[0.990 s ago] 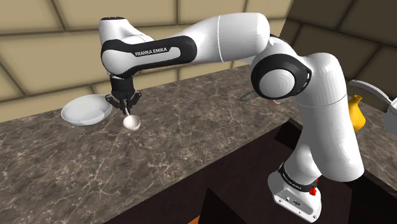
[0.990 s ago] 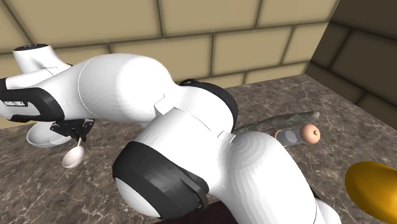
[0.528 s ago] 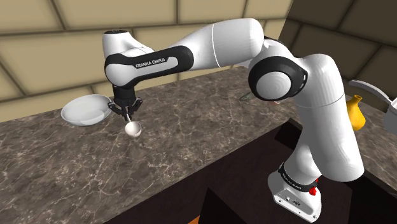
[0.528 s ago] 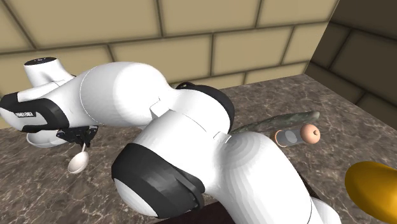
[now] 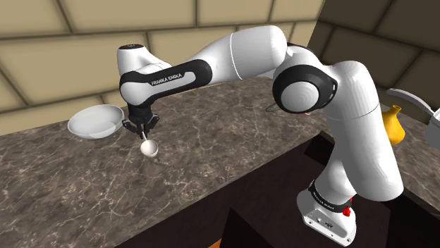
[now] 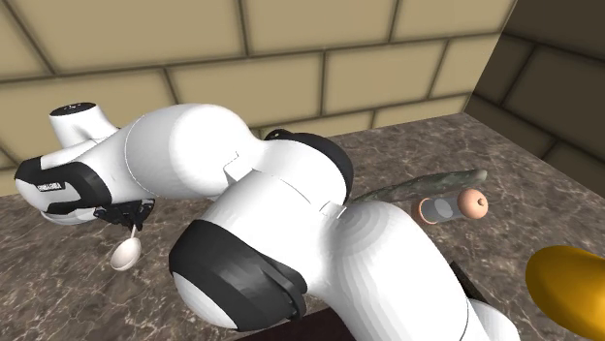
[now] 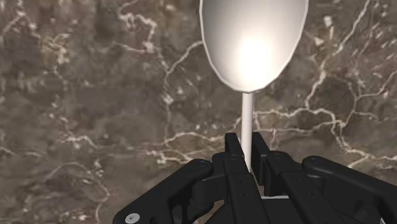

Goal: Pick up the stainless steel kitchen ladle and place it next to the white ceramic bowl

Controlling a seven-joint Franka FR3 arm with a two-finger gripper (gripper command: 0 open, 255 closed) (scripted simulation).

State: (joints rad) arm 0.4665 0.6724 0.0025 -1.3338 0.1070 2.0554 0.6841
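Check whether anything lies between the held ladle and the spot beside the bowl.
Nothing visible does. The fingers clasp the ladle by its handle, cup hanging down over the counter, just to the shoulder view's right of the bowl. Only bare marbled counter lies between them.

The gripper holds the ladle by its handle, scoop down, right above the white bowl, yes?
Not quite. The gripper holds the ladle by its handle, scoop down, but above the marbled counter beside the white bowl, not above it; the wrist view shows this.
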